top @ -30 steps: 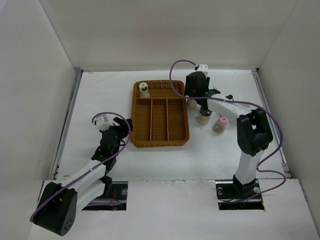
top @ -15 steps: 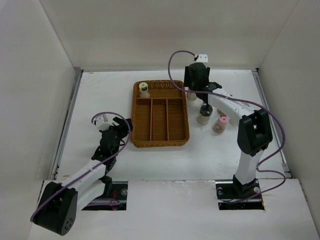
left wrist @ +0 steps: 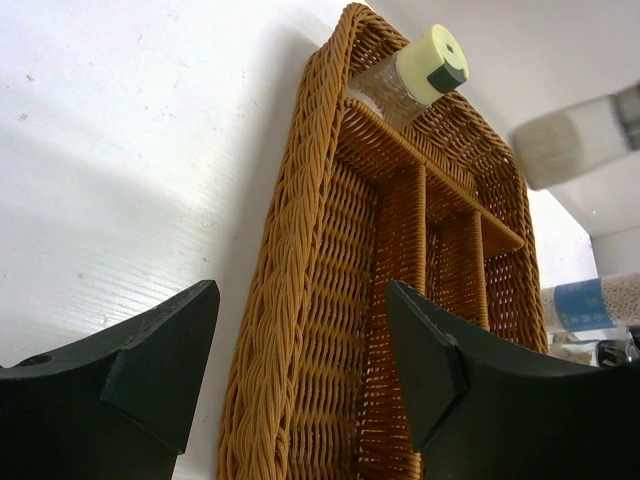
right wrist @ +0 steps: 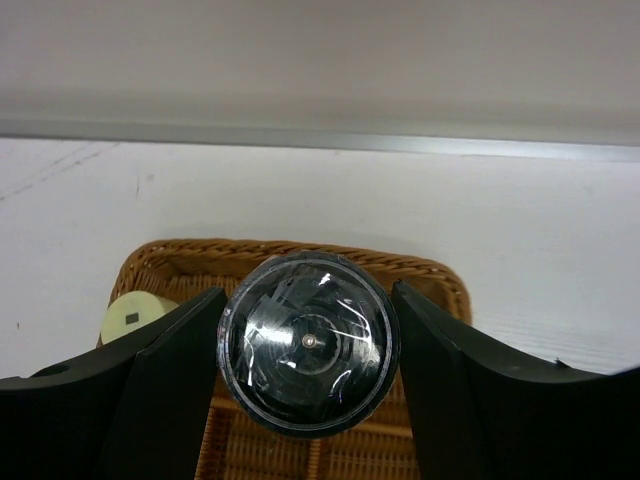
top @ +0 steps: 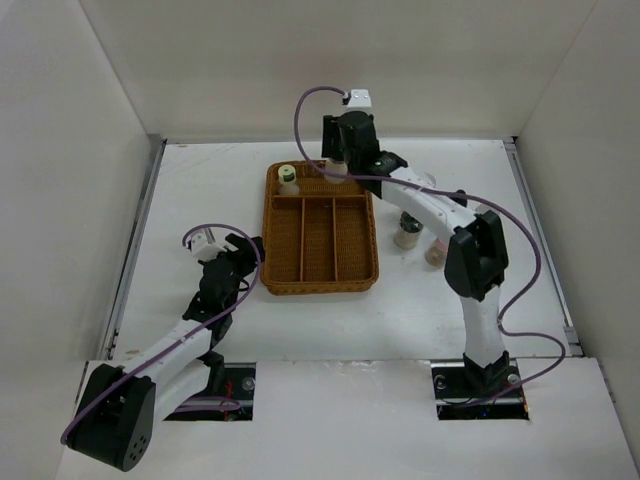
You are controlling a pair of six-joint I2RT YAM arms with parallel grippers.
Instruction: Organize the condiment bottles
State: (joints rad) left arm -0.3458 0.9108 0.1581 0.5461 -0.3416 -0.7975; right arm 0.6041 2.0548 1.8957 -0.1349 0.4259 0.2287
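Note:
My right gripper [top: 338, 168] is shut on a black-lidded spice jar [right wrist: 308, 343] and holds it above the back compartment of the wicker tray [top: 372, 262]. A jar with a yellow-green lid [top: 288, 177] stands in that compartment's left end; it also shows in the right wrist view [right wrist: 132, 318] and the left wrist view [left wrist: 420, 72]. Several more jars [top: 407, 236] stand on the table right of the tray, one with a pink lid [top: 436, 254] partly hidden by my right arm. My left gripper [left wrist: 300, 292] is open and empty at the tray's left rim [left wrist: 285, 210].
The tray's three long front compartments [top: 318, 240] hold nothing. A blue-labelled jar [left wrist: 600, 300] shows beyond the tray's far side. White walls enclose the table on the left, back and right. My right arm stretches over the table right of the tray.
My right gripper has carried the black-lidded jar leftward from the group right of the tray to above the tray's back compartment. The left arm has not moved.

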